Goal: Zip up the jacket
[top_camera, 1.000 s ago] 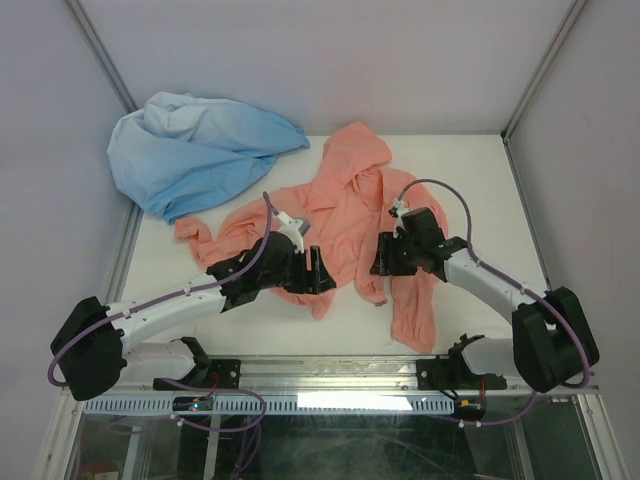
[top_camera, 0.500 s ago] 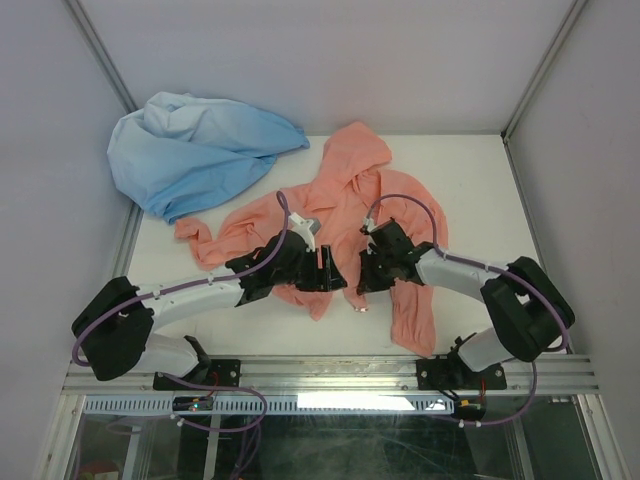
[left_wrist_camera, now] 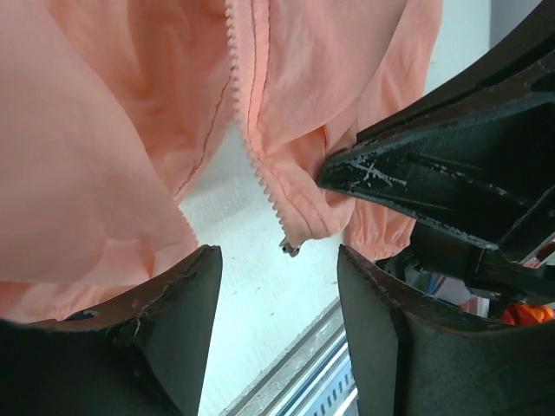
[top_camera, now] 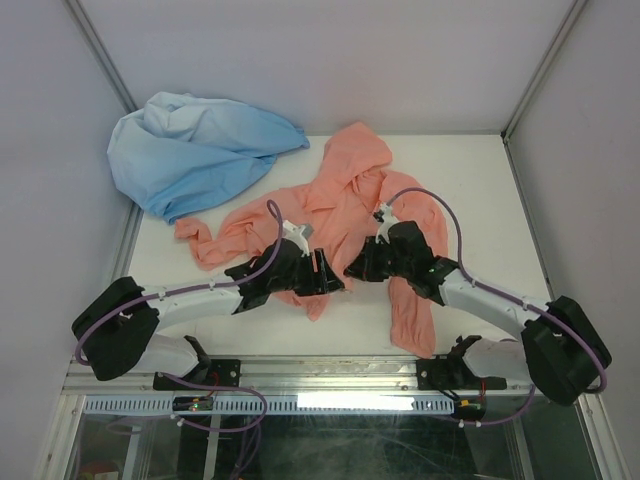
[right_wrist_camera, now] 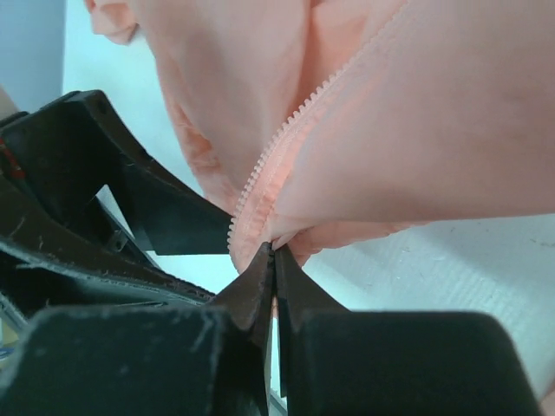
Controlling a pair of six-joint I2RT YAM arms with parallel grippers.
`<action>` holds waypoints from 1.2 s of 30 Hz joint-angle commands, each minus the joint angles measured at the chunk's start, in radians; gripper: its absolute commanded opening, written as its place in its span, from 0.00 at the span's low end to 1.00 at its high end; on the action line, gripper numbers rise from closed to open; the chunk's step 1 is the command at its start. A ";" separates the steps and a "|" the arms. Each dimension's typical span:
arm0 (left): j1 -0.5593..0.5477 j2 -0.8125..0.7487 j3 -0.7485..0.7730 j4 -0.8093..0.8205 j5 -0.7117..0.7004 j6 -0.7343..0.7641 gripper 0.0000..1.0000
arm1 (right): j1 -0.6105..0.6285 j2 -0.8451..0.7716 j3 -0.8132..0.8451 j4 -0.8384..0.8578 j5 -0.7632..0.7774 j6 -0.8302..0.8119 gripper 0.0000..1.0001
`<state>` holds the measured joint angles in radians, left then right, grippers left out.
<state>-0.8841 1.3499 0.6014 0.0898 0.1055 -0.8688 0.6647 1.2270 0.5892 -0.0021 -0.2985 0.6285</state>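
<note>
Salmon-pink hooded jacket of thin fabric (top_camera: 350, 190) was pictured spread open and rumpled near the middle of the white table (top_camera: 470, 180), with a light blue fabric garment (top_camera: 200, 150) heaped at the far left corner. The right gripper (top_camera: 358, 268) was seen closed at the lower end of a toothed zip edge (right_wrist_camera: 295, 117), with only a sliver of hem pinched between its fingertips. The left gripper (top_camera: 322, 272) was held just beside it, fingers parted and empty, with that zip end and its small metal end piece (left_wrist_camera: 290, 249) framed between them. The zip was not yet joined. It was judged that the thin cloth could be pulled out of so slight a pinch if tugged. Loose fabric rather than the metal piece could also be caught once the parted fingers were closed. The two grippers, placed so near each other, could be knocked together.
</note>
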 commanded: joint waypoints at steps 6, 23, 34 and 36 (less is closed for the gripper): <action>0.006 -0.010 -0.086 0.375 0.033 -0.125 0.54 | 0.006 -0.087 -0.104 0.227 -0.050 0.096 0.00; 0.066 0.043 -0.211 0.656 0.120 -0.251 0.50 | 0.006 -0.144 -0.169 0.356 -0.088 0.163 0.00; 0.094 0.072 -0.270 0.962 0.214 -0.267 0.03 | 0.005 -0.176 -0.179 0.289 -0.065 0.148 0.00; 0.100 0.061 -0.275 0.969 0.220 -0.251 0.00 | 0.005 -0.205 -0.175 0.239 -0.065 0.148 0.00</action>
<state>-0.8017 1.4216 0.3332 0.8650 0.2707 -1.1370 0.6655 1.0836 0.4107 0.2726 -0.3717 0.7845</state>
